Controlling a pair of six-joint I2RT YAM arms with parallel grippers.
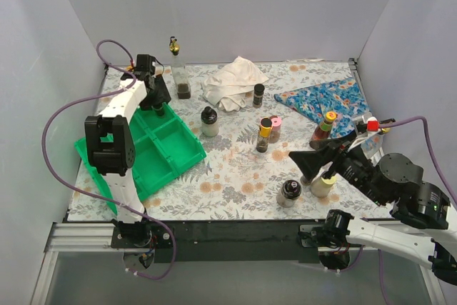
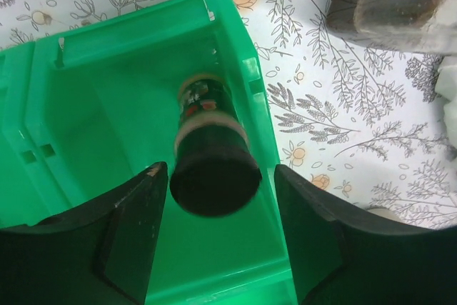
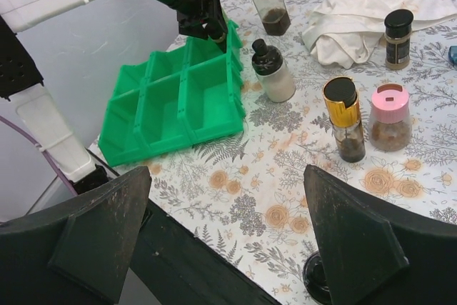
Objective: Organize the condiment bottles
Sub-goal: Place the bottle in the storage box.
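My left gripper (image 1: 158, 107) hangs over the far corner compartment of the green tray (image 1: 175, 151). In the left wrist view it (image 2: 218, 176) is open around a dark bottle with a black cap (image 2: 207, 141) that stands in that compartment, with a gap on each side. My right gripper (image 1: 323, 156) is open and empty above the near right of the table; in its own view it (image 3: 228, 248) frames bare tabletop. On the table stand a cream bottle (image 1: 209, 122), a yellow-capped bottle (image 1: 264, 135), a pink-capped jar (image 1: 275, 128) and a black-capped jar (image 1: 289, 193).
A tall clear bottle (image 1: 183, 83), a white cloth (image 1: 232, 83) and a small black-capped jar (image 1: 258, 95) are at the back. A blue cloth (image 1: 325, 98), a red-and-yellow-capped bottle (image 1: 325, 128) and a red-capped bottle (image 1: 371, 125) are at the right. A pale jar (image 1: 323, 185) stands under my right arm.
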